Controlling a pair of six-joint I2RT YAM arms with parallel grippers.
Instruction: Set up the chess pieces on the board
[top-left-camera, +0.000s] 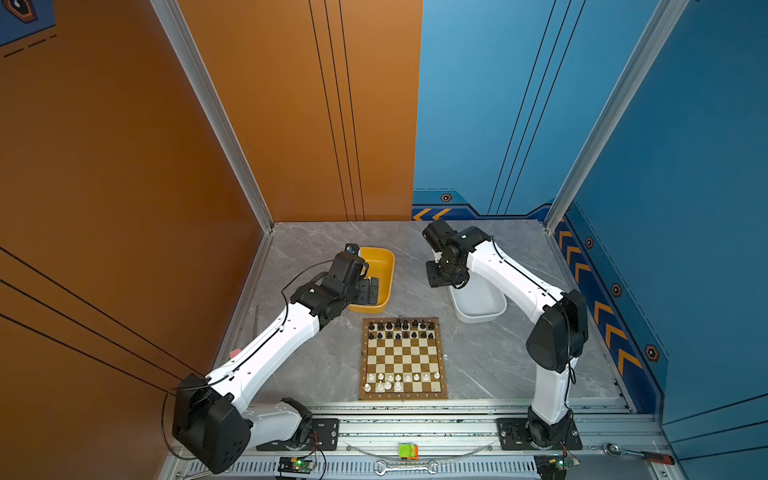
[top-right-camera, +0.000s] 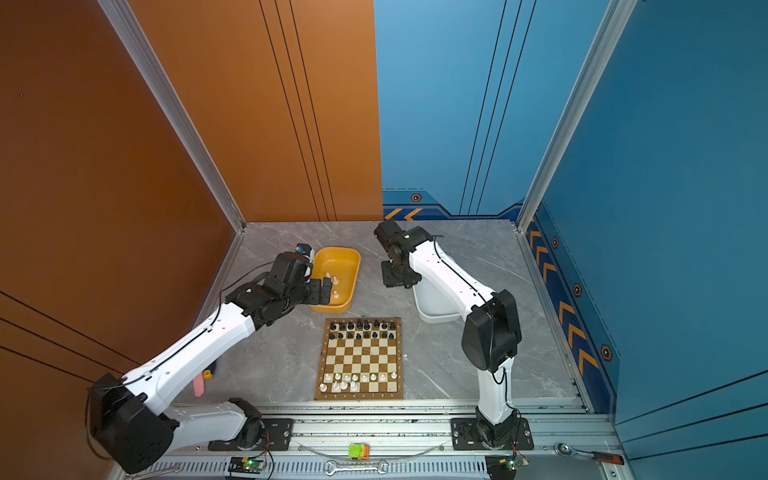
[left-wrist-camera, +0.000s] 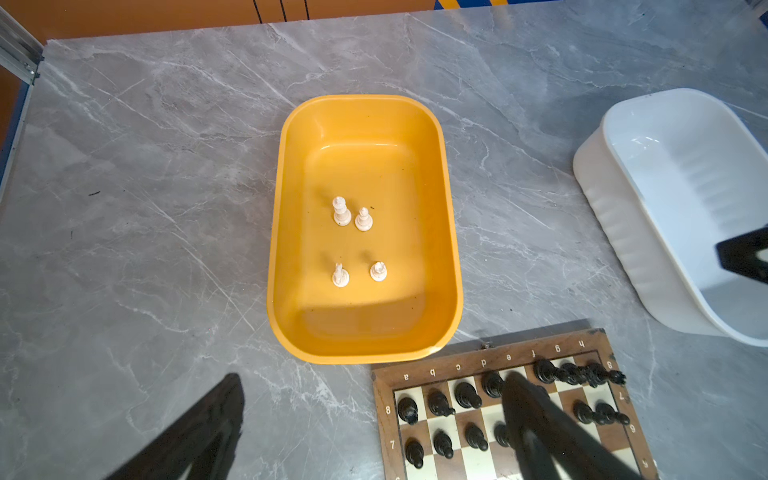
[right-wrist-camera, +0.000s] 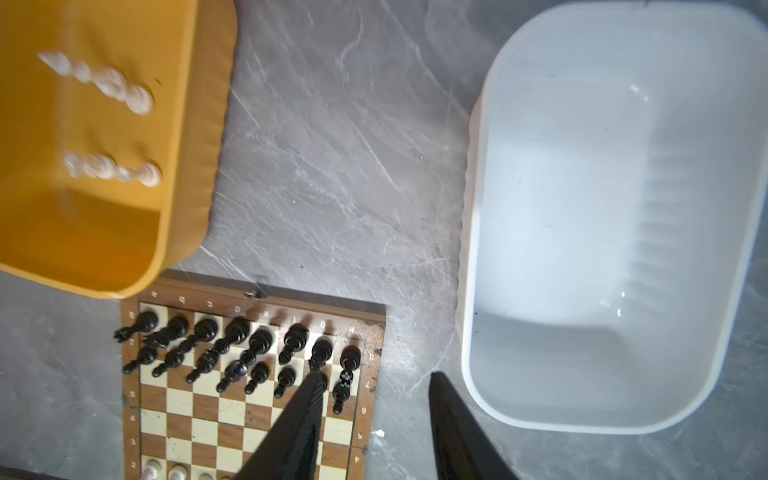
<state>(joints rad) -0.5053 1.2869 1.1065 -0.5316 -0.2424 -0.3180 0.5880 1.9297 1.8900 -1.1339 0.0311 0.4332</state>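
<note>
Left claw (left-wrist-camera: 374, 376) of mine hangs wide open and empty above the yellow tub (left-wrist-camera: 365, 99), which sits on the worktop (left-wrist-camera: 166, 208) just behind the far-left corner of the board (left-wrist-camera: 444, 370). Right claw (right-wrist-camera: 376, 374) stands partly open with nothing between its jaws, roughly over the gap between the board's far-right corner and the white tub (right-wrist-camera: 478, 208), which looks empty.

Mid-worktop, near the front edge, the board has its two far rows full of black pieces (top-left-camera: 401, 330). Along its near edge the white pieces (top-left-camera: 399, 382) fill the pawn row, but the last row holds only four, bunched toward the near-left corner. That leaves the last four white men (left-wrist-camera: 341, 212), which stand upright in the yellow tub, two just beside each other and two apart.

So I judge black finished and white's back row the step in hand. The next move calls for bringing the wide jaws down over one of the separated pair. I'd close on its neck without nudging the other, then carry it to a bare square by the board's near-right corner.
</note>
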